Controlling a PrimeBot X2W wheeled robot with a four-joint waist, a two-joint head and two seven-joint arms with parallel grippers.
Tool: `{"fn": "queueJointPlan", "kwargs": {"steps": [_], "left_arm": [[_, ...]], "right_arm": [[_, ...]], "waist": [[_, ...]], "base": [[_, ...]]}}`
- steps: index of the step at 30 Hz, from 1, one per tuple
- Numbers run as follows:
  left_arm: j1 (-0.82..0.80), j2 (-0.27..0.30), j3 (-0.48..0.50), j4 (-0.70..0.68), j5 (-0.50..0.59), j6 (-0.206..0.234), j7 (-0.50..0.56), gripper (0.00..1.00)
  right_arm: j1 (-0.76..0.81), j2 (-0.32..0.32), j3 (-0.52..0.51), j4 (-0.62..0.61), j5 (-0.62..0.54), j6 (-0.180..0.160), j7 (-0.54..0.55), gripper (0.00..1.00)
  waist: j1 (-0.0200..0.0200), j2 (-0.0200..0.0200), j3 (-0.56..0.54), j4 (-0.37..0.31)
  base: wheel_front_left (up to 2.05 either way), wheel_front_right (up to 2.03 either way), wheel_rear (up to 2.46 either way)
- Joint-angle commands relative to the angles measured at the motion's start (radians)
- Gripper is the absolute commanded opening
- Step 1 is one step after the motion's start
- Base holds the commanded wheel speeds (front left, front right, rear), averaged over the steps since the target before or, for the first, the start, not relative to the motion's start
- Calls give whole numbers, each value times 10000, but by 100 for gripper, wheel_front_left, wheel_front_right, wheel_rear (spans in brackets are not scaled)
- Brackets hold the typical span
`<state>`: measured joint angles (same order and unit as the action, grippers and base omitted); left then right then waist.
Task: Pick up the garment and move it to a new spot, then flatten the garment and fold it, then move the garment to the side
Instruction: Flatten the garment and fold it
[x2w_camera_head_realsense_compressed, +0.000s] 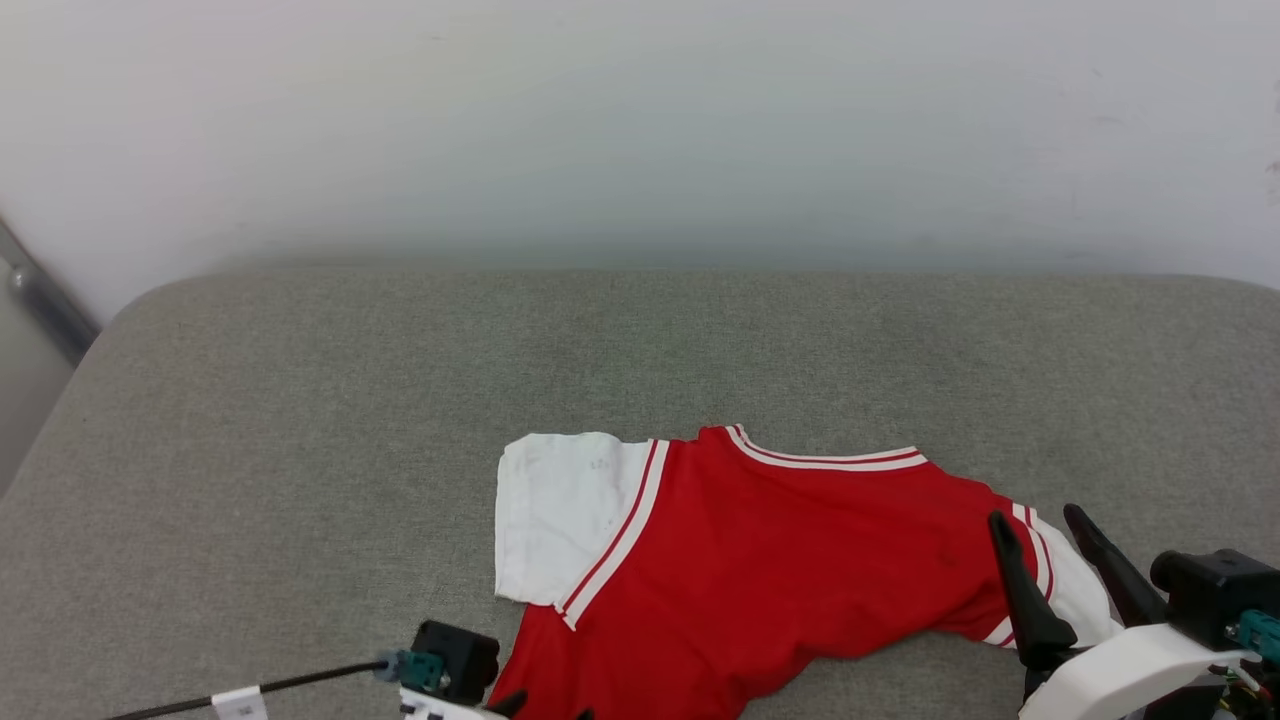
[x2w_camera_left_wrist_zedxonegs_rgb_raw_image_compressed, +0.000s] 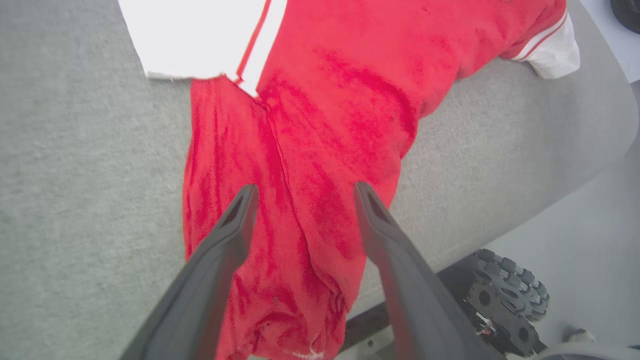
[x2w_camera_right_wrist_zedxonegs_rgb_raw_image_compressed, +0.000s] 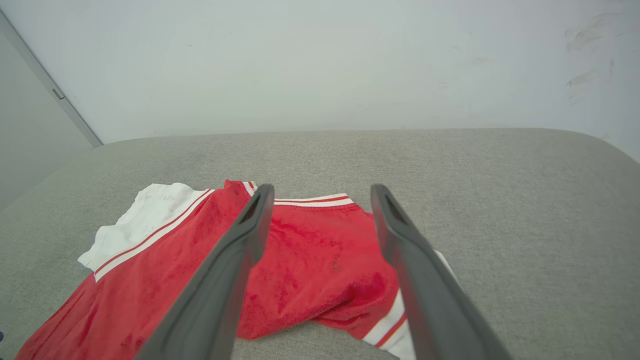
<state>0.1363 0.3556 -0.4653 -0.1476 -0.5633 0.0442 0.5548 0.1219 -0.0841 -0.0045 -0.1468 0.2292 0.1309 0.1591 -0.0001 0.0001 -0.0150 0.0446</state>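
Finding: the garment (x2w_camera_head_realsense_compressed: 780, 560), a red jersey T-shirt of soft knit with short white sleeves and red-white stripe trim, lies rumpled with no print showing. It sits near the front edge of the grey cloth-covered desk (x2w_camera_head_realsense_compressed: 300, 400). Its lower part runs to that edge and, in the left wrist view, appears to droop over it.

Handling, in our judgement: the garment is light and limp and will sag and bunch wherever it is unsupported. It is not fragile, though it may drag on the textured cover. The best holds look to be the two shoulder seams or the hem corners, where the trim gives a thicker edge to pinch.

The left tool (x2w_camera_left_wrist_zedxonegs_rgb_raw_image_compressed: 302, 192) has its fingers spread wide, straddling a ridge of red cloth on the lower body, with nothing pinched. We cannot tell whether the tips touch the cloth. The right tool (x2w_camera_head_realsense_compressed: 1035, 518) is likewise spread wide at the white sleeve on the robot's right and holds nothing.
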Motion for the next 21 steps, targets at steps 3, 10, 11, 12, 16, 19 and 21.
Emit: {"fn": "queueJointPlan", "kwargs": {"steps": [3,10,11,12,16,19,21], "left_arm": [[-725,-49,273,-302,389,86,-581,100],[-2353,-454,1104,-43,1171,483,-2519,100],[-2591,-568,1183,84,1174,503,-2764,100],[-2860,-581,1269,237,1303,512,-2967,100],[-3950,-645,1592,1006,1299,398,-3427,100],[-4729,-509,1828,1734,1065,189,-3366,100],[-5190,-308,1947,2266,926,-22,-3120,100]], "right_arm": [[-105,35,-60,-112,22,-3,51,100],[-728,-37,24,-385,-34,-3,9,100],[-848,-44,39,-418,-42,-3,-8,100],[-954,-57,38,-490,-49,-3,-22,100],[-1367,-69,39,-664,-64,-3,-86,100],[-1625,-52,78,-689,-54,-3,-156,100],[-1739,-24,93,-641,-30,-3,-198,100]], "waist": [[1,-1,131,3],[1,-1,1077,-252],[1,-1,1252,-306],[1,-1,1463,-354],[1,-1,2319,-544],[1,-1,2795,-729],[1,-1,3011,-852]], "base": [[0,0,0],[0,0,0],[0,0,0],[0,0,0],[0,0,0],[0,0,0],[0,0,0]]}}
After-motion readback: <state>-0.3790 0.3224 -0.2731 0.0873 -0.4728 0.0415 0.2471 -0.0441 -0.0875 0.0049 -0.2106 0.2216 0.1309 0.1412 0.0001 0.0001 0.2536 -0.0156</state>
